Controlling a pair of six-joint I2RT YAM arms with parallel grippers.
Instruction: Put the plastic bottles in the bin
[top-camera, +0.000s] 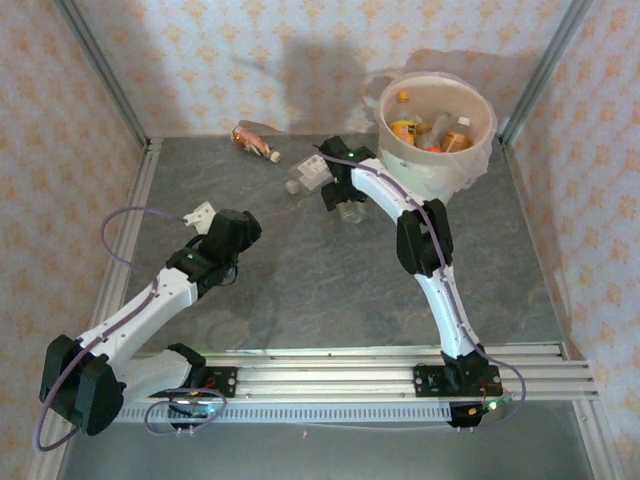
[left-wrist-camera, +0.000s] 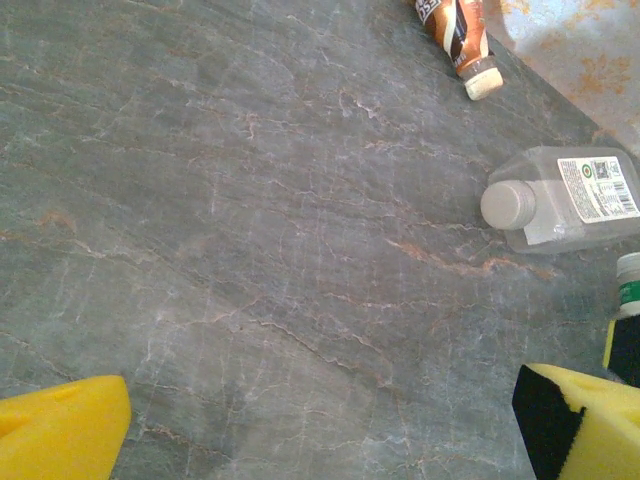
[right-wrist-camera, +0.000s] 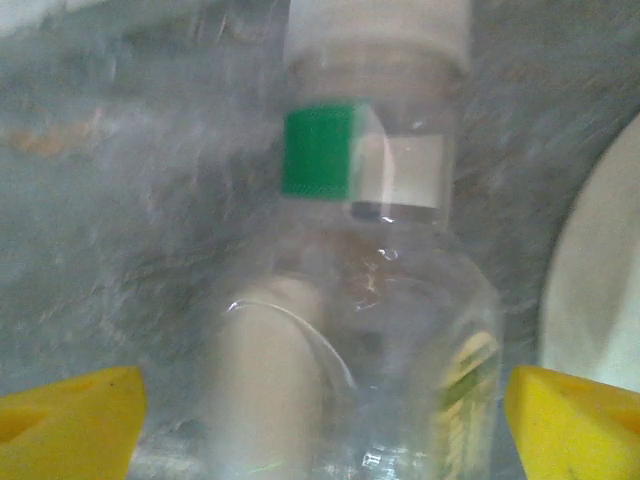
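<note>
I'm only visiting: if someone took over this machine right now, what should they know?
Left gripper: open, empty, above the grey table.
Right gripper: open, straddling a clear plastic bottle with a green neck band, not gripped yet.
Done: several orange-toned bottles sit in the round white plastic bin.
Left: that banded bottle, a clear white-capped bottle and a brown-labelled bottle, on the table.

Mid table (top-camera: 300, 290) lies open; bottles (top-camera: 305, 177) and bin (top-camera: 425, 160) crowd its far side.
</note>
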